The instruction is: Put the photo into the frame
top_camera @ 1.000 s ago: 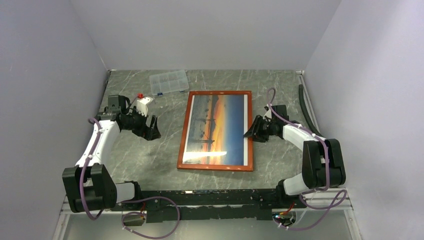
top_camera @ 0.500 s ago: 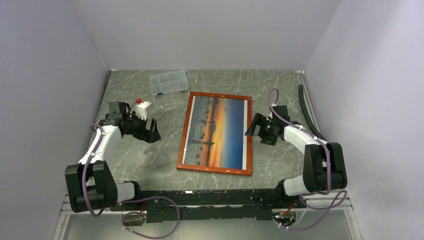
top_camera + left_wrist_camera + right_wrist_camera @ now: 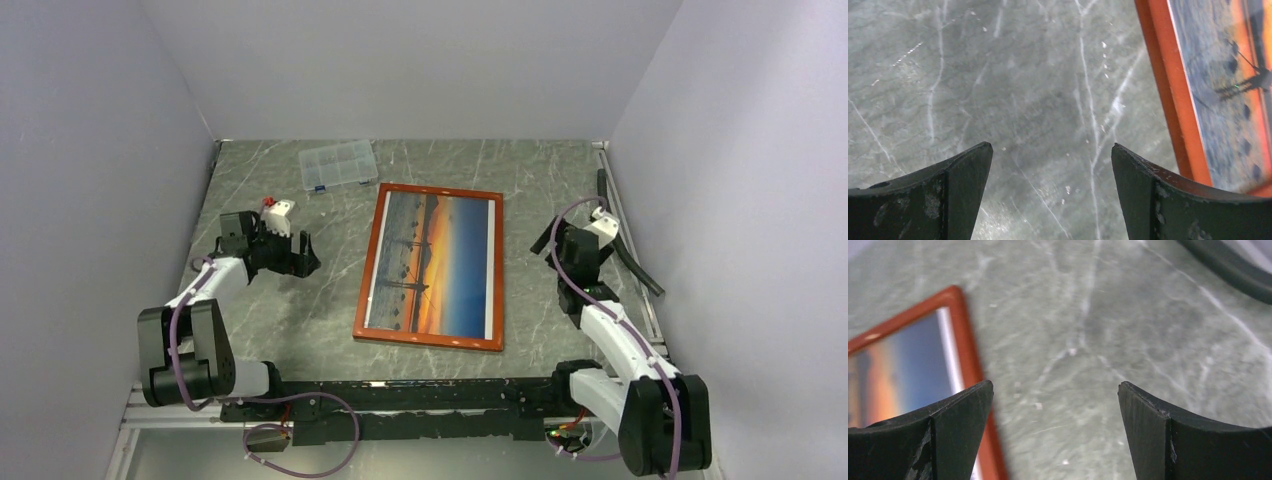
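Photo (image 3: pixel 435 262): inside frame (image 3: pixel 369 262), long axis near–far.
Left gripper (image 3: pixel 1052 150): spread, empty, left of frame.
Right gripper (image 3: pixel 1055 390): spread, empty, right of frame.

Open grey marble tabletop (image 3: pixel 1048 90) ahead of the left gripper (image 3: pixel 1050 150); thin reddish-orange wooden picture frame (image 3: pixel 1168 90) walls off its right. The right gripper (image 3: pixel 1055 390) has that frame on its left, thick black cable (image 3: pixel 1228 270) ahead-right, bare stone between.

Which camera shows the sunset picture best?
The top camera: the orange-and-blue sunset photo lies whole inside the thin reddish-orange wooden frame. The left wrist view catches only one edge strip; the right wrist view only a blurry corner.
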Tool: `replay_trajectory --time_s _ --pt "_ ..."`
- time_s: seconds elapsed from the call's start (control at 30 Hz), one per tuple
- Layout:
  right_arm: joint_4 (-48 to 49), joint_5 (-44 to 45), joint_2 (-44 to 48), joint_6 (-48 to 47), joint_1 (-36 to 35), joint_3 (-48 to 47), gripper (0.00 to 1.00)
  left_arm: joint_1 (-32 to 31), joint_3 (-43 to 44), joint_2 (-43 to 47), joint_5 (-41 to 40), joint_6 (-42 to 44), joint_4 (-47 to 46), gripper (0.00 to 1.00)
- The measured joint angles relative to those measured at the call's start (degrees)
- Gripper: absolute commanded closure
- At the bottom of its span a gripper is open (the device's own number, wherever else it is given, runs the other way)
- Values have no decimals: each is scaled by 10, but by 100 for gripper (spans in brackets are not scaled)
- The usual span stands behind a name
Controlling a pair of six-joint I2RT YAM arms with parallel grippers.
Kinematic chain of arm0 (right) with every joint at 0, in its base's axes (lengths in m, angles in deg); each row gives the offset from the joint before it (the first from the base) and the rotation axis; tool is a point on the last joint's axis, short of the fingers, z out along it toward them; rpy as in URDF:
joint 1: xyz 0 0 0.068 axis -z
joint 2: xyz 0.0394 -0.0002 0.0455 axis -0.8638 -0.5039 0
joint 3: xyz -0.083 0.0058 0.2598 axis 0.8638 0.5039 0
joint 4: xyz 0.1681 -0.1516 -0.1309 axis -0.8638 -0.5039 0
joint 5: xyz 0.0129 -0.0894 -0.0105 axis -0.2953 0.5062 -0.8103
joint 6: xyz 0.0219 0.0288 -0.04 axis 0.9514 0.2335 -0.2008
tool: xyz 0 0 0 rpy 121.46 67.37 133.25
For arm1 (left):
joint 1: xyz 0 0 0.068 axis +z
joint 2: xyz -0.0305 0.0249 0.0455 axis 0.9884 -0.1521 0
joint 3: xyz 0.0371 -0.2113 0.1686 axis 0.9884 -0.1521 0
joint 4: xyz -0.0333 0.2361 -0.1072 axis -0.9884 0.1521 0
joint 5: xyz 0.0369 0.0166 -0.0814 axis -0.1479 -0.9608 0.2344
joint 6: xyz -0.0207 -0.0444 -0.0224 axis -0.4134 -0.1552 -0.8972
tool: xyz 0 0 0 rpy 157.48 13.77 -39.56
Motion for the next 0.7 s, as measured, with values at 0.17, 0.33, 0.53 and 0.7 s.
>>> replay_trajectory --time_s 0.17,0.33,0.53,0.7 --pt "61 97 -16 -27 0 50 0 2 -72 0 -21 -39 -148 6" --pt "222 172 24 -82 7 138 0 2 -136 -17 -34 -65 -314 6" --pt "388 216 24 -141 17 216 0 2 -200 -34 -61 -83 -487 6" --pt "496 212 -42 -158 19 236 0 2 -235 -96 -78 -97 -643 6"
